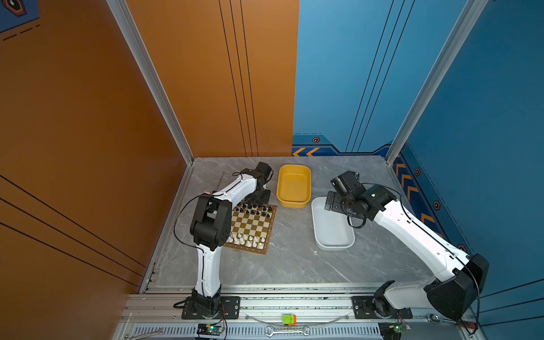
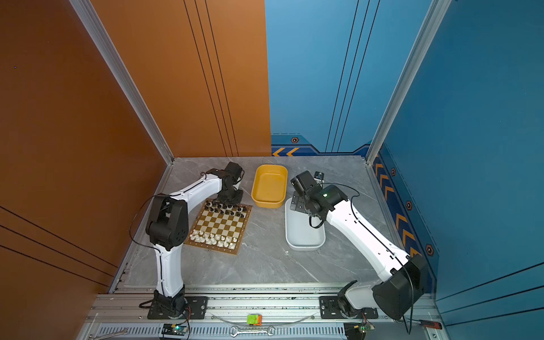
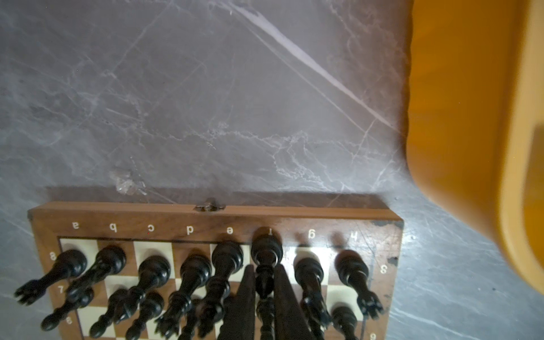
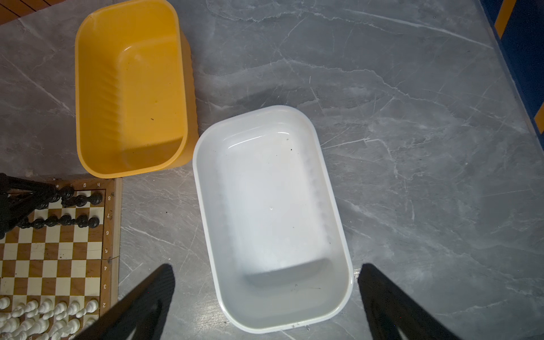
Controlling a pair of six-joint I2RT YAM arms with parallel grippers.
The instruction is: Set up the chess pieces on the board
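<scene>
Here's the board (image 1: 250, 226), low and left of centre in both top views, black pieces (image 1: 253, 209) on its far rows, white pieces (image 1: 245, 240) on the near ones. Left gripper (image 3: 265, 268) pinches a black piece (image 3: 266, 250) at the f-file's back square. Right gripper (image 4: 266, 269) hangs spread wide above the white tub (image 4: 265, 191).

Marble table (image 1: 294, 265) carries board (image 1: 250, 225), yellow tub (image 1: 294, 203), white tub (image 1: 332, 232).

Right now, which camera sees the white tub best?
The right wrist view: the whole white tub shows, empty inside. In both top views the right arm covers its far end. The left wrist view misses it.
</scene>
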